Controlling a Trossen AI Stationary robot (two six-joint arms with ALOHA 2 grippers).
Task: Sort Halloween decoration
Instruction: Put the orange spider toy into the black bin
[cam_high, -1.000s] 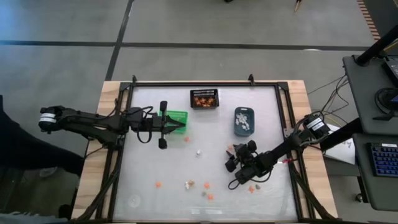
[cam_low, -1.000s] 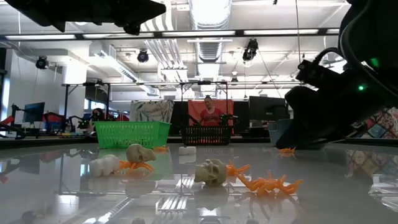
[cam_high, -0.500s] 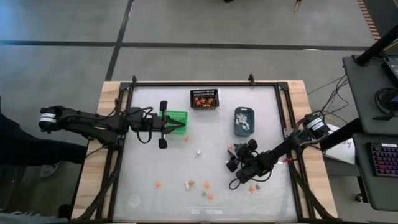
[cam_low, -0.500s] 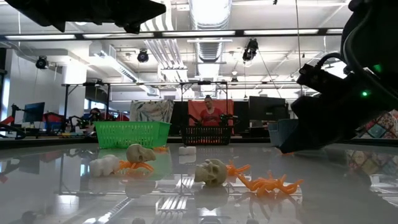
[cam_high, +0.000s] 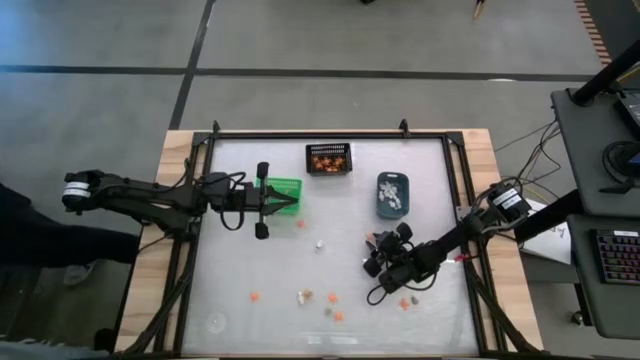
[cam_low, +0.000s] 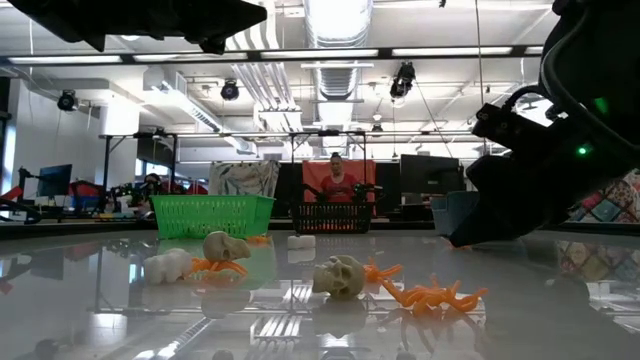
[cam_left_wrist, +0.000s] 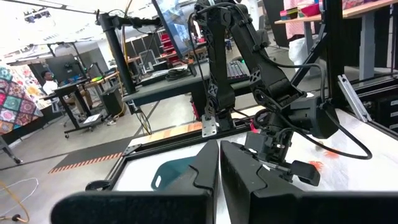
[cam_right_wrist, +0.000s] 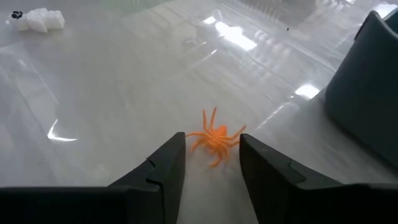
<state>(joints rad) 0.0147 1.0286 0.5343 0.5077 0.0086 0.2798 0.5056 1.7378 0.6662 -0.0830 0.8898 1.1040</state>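
R gripper (cam_high: 374, 243) sits low over the table (cam_high: 240, 320) just below the blue-grey bin (cam_high: 392, 194), fingers (cam_right_wrist: 163, 167) apart w/ a clear gap. Orange spider (cam_right_wrist: 214, 137) lies on the tabletop just past the fingertips, in line w/ the gap — not touching either finger, not gripped. White trinket (cam_right_wrist: 37, 20) well apart from it, farther out on the table.

L gripper (cam_high: 295, 198) parked at the green bin (cam_high: 285, 190), fingers (cam_left_wrist: 205, 168) together — only a thin seam between them in wrist cam.

Rest of the decorations: loose scatter on the near half of the table — orange bits (cam_high: 254, 296) + a pale piece (cam_high: 303, 296), one small white piece (cam_high: 320, 245) mid-table. Low cam shows two tan skulls (cam_low: 338, 274) w/ orange spiders (cam_low: 432, 295) beside them. Black mesh bin (cam_high: 328, 158) at the far edge has orange pieces in it; blue-grey bin has whitish ones.

Person visible in the room behind the table, low cam.
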